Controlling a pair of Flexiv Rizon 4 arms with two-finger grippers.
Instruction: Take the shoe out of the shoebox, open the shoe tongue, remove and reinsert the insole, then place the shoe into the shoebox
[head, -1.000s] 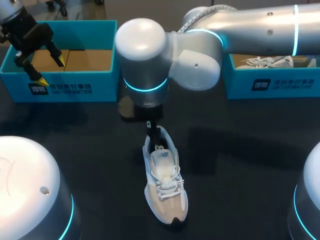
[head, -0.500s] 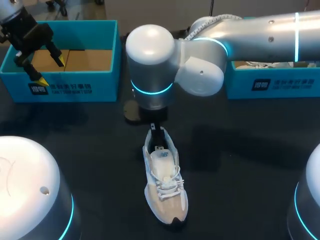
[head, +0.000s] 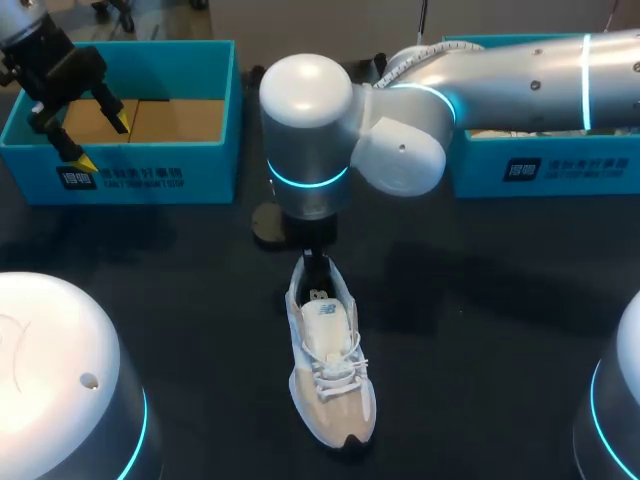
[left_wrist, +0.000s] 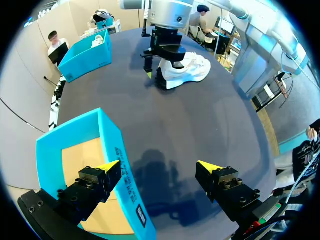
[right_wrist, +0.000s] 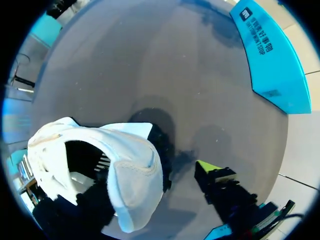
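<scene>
Shoe (head: 327, 365) lies mid-table, toe at 6 o'clock, heel at 12, under right gripper (head: 317, 262). Its fingers are spread, one yellow tip clear of the heel. Prob. best: sink one finger inside collar, other outside, then close slow. Left gripper (left_wrist: 159, 167), also spread, hangs over shoebox (head: 30, 160) at 10 o'clock.

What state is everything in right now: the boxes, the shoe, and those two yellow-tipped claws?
shoe, out of the boxes, upright, laced.
left shoebox, open, bare cardboard bottom showing.
right shoebox, open, inside mostly hidden from view.
left gripper, open, above the left shoebox's edge.
right gripper, open, at the shoe's heel.
</scene>
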